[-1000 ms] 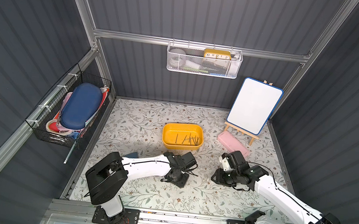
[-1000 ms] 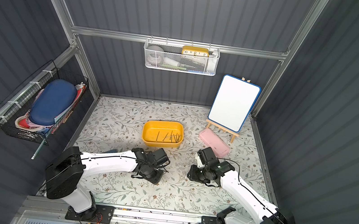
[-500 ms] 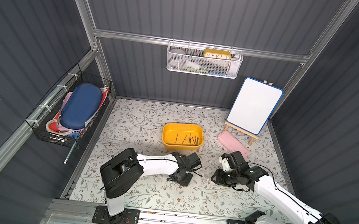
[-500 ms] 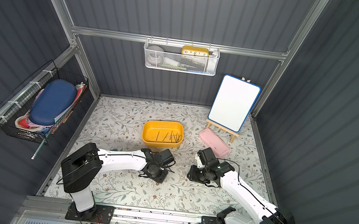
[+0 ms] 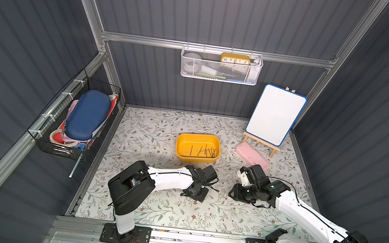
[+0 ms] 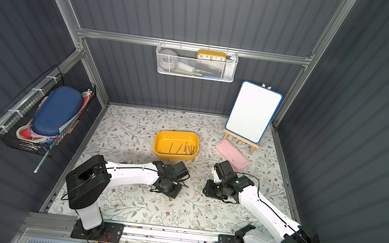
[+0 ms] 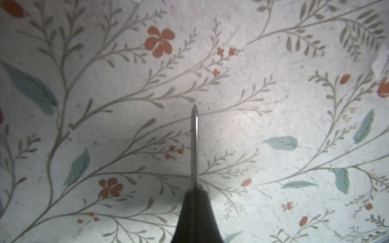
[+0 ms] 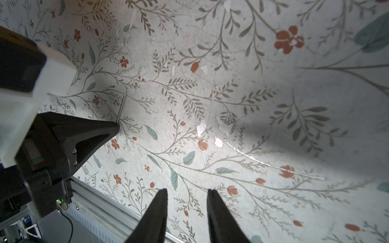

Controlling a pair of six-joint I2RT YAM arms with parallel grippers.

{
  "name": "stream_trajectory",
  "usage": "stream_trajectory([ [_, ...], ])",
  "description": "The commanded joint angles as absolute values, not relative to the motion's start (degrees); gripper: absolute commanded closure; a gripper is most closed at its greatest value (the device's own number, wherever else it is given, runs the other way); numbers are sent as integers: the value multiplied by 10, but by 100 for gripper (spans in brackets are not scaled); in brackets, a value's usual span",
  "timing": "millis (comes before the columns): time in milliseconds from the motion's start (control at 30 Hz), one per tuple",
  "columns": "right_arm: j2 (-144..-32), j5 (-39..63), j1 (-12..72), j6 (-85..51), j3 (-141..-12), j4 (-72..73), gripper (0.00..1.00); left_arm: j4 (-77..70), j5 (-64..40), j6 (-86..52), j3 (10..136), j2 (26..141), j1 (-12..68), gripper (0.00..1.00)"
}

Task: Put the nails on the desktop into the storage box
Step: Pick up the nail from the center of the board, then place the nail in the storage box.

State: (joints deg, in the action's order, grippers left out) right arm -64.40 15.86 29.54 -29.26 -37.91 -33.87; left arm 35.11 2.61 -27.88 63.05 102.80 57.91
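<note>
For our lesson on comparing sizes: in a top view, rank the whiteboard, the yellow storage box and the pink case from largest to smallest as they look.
1. whiteboard
2. yellow storage box
3. pink case
The whiteboard stands propped up, facing the camera, so its lead may be flattered.

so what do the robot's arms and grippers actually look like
Both arms have glossy white links with chunky black joints and thin black cables along them: left arm, right arm. The left gripper and right gripper are matte black, tapering to narrow wedge tips.
</note>
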Motion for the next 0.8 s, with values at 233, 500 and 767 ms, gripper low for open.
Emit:
stream_trajectory([
  [233, -636, 154, 290, -294, -376, -344, 64, 482, 15, -298, 821, 1046, 581, 100],
  [500, -629, 156, 286, -288, -375, -346, 64, 517, 43, -271, 912, 1061, 485, 100],
  [767, -628, 161, 283, -284, -377, -348, 64, 477, 33, -225, 992, 1137, 384, 100],
])
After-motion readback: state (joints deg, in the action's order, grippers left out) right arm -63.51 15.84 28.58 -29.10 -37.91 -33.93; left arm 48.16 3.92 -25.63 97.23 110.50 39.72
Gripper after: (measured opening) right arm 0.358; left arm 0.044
